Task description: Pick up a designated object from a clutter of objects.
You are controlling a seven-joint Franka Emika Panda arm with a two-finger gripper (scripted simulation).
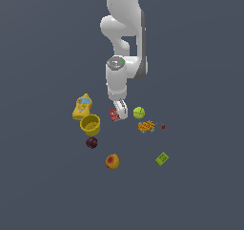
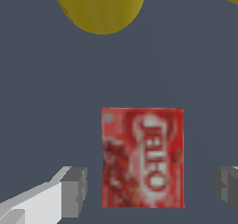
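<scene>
With the hand (image 2: 151, 190) spread wide and empty around the small flat red rectangular box (image 2: 142, 157), closing squarely on its sides should secure it.

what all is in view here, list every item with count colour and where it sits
red box: 1, red with white lettering, flat on the floor between the claw's fingers
yellow bottle: 1, yellow with a blue label, furthest toward the exterior view's left
yellow cup: 1, yellow, just below the bottle
plum: 1, dark purple, below the cup
peach: 1, orange-red, lowest in the group
green ball: 1, lime green, on the exterior view's right of the claw
orange lattice item: 1, orange, below the ball
red speck: 1, red, beside the lattice item
green box: 1, green, lower right of the exterior view
floor: 1, dark grey
claw: 1, white and grey, open, straddling the red box
</scene>
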